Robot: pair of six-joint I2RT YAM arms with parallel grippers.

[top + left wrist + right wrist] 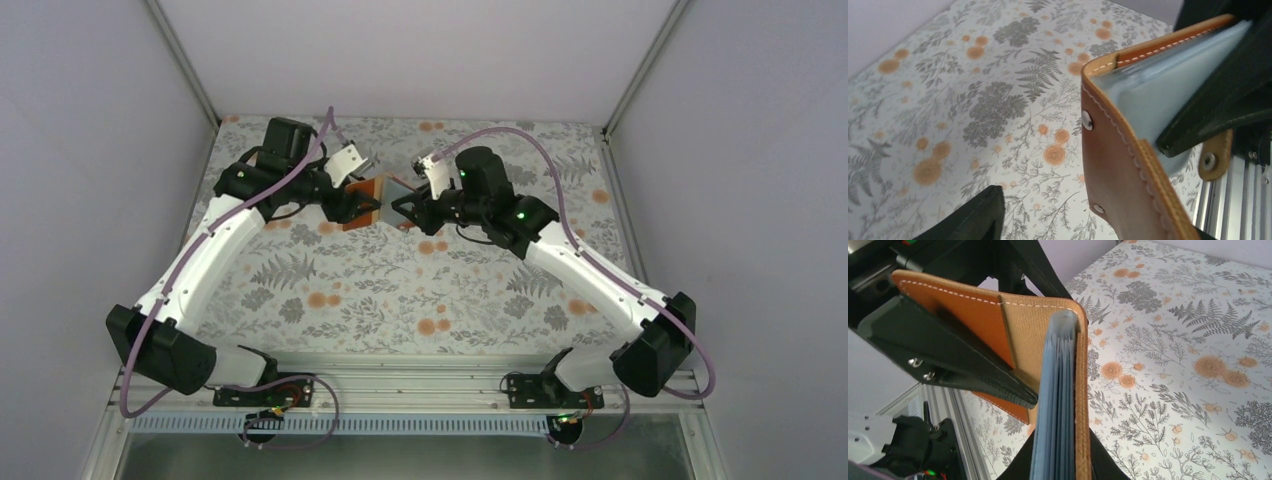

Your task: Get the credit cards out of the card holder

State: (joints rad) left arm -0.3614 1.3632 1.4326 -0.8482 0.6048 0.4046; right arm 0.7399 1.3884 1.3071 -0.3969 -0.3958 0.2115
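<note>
**Card holder held open between both hands, upper centre of counter**

Brown leather card holder (383,195) up off the floral counter (400,300), upper centre of the top view, spread open between the two arms. Right hand (412,208) clamped on the half with the pale blue-grey pockets. In the right wrist view, gripped edge-on from bottom centre of frame, a black finger (1105,467) on either side. Left hand (352,205) at the other flap, fingers apart and straddling it. One finger (948,355) flat against the orange inner face, left of the right wrist view. The other (975,217) at lower left of the left wrist view, clear of the stitched outer leather, counter showing between. Right hand's finger (1218,100) pressed on the pale blue lining at right of the left wrist view. Snap tab (1215,155) hanging just below that finger. Pocket layers seen edge-on; individual credit cards not distinguishable.
</note>
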